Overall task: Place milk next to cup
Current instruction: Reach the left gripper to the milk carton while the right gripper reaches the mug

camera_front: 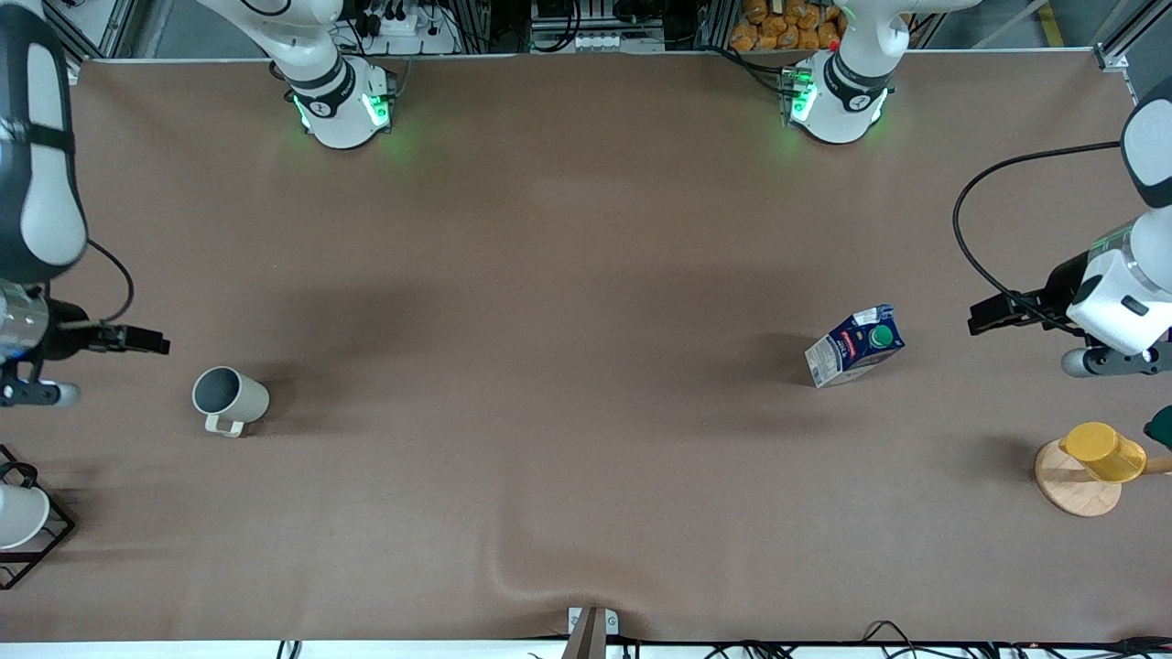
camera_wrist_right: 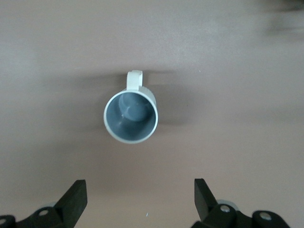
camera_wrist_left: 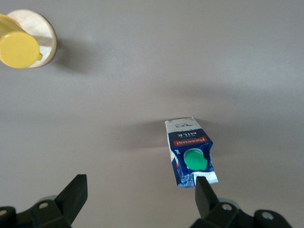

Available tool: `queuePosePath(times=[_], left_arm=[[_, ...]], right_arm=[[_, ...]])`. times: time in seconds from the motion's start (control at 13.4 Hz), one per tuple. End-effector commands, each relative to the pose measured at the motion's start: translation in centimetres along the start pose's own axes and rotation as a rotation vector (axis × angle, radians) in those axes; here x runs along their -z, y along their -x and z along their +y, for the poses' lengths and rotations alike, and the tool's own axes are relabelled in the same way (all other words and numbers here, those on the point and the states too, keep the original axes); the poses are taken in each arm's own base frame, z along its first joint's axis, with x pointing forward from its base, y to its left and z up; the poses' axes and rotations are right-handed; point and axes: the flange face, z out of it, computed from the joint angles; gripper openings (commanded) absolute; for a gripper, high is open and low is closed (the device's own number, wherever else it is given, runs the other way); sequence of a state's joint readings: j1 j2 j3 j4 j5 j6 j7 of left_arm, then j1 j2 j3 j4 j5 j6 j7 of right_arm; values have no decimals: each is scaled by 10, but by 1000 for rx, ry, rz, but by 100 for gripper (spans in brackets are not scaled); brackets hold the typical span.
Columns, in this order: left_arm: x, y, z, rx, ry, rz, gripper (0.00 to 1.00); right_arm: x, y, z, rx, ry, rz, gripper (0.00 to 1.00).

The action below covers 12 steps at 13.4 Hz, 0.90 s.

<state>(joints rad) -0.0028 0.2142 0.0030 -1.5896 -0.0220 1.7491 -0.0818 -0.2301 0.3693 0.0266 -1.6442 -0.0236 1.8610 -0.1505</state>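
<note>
The milk, a dark blue carton with a green cap, stands on the brown table toward the left arm's end. In the left wrist view the milk shows just past one fingertip of my left gripper, which hangs open and empty above the table beside it. The cup, a grey-beige mug with its handle turned toward the front camera, stands upright toward the right arm's end. My right gripper hovers open and empty over the table beside the cup, well above it.
A yellow cup hangs on a round-based wooden mug stand at the left arm's end, nearer the front camera than the milk. A black wire rack holding a white cup sits at the right arm's end. The cloth has a ripple at the front edge.
</note>
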Motion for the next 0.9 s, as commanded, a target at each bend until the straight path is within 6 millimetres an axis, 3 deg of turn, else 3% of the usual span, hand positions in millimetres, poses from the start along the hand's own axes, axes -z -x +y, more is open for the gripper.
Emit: queuePosePath(times=[0.0,0.22,0.37,0.52,0.67,0.82], left_arm=[[-34,-16,9,23,21,-7,100],[-61,-23,16,21,38,-25,100],[-66,-21,25,65,48,-39,100],[-78,-15,51,103,53,-67,100],[-100,-1,68,156,52,-128,100],[-118,8,67,178,40,-169,100]], right_arm=[[-42,-25,7,26,22,13,100],[-88,-44,10,57,69,33,100],[-97,-43,10,56,65,16,100],[-106,-38,10,54,59,-6,100],[-118,-39,12,52,57,0,100],[-135,-40,12,51,49,-25,100]])
